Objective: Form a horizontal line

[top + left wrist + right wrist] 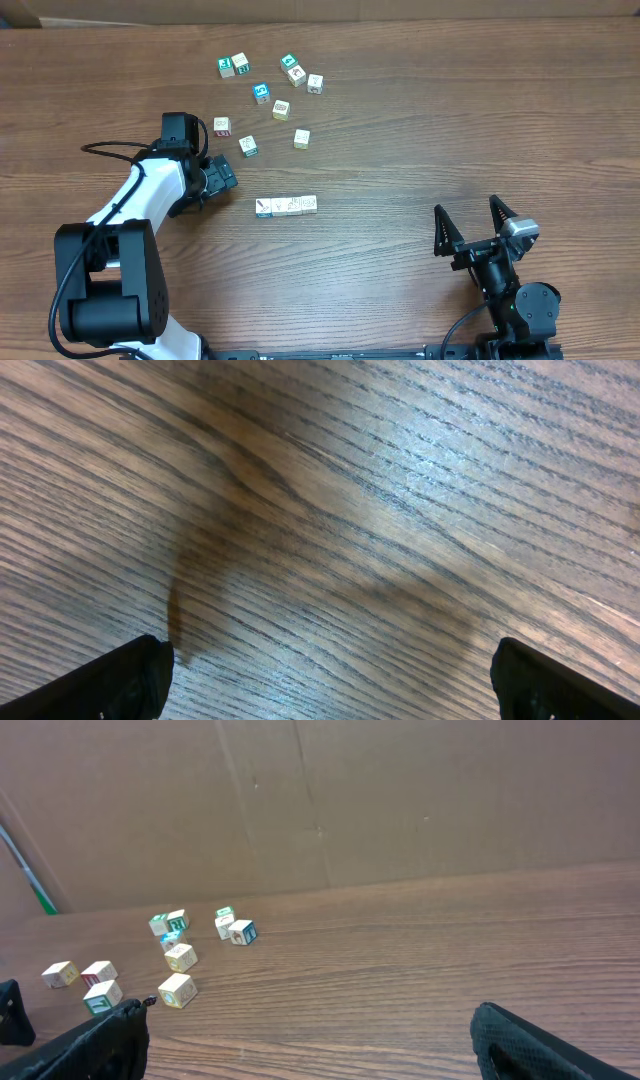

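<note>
Cube row point(286, 206) lies on table point(420, 120), four touching, blue-edged cube at left end. Left claw point(222, 177) spread, empty, just left of cube row. Right claw point(466, 210) spread, empty, well right of it. Line looks formed. If you extend it, fetch the nearest loose cube point(248, 146) beyond cube row and seat it flush at one end.

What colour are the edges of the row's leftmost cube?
Blue. The end cube shows best in the overhead view.

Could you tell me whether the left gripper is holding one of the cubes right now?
No, the left gripper stands open with only table showing between its fingers.
</note>
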Available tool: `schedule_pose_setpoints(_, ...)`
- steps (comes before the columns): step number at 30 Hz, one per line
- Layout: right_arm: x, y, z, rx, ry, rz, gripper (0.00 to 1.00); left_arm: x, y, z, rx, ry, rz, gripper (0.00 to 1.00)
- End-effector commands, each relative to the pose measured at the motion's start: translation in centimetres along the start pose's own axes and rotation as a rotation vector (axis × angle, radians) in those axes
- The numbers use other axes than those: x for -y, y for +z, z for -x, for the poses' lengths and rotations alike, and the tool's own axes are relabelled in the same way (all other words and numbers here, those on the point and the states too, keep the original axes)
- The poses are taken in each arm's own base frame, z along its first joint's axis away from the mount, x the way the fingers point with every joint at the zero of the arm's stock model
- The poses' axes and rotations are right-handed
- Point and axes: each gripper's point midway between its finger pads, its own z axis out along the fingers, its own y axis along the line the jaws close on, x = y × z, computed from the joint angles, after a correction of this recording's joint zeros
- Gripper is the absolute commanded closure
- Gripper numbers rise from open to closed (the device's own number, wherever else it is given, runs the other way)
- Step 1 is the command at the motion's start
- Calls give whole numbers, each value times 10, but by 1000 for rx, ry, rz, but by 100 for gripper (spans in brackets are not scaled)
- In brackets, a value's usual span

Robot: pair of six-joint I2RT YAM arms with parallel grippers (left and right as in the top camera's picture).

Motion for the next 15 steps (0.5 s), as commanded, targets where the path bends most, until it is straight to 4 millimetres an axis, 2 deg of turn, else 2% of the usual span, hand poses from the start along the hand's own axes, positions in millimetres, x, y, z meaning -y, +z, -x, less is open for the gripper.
schedule_pose_setpoints(1, 1, 0, -2, 3, 2, -3, 0, 0, 2, -4, -10, -11, 2, 1)
schedule_pose_setpoints(7, 1, 0, -2, 3, 2, -3, 0, 4, -18, 7, 50, -15, -28, 1)
schedule_pose_setpoints(15, 1, 0, -2, 3, 2, -3, 0, 11, -75, 28, 204, -24, -108, 0)
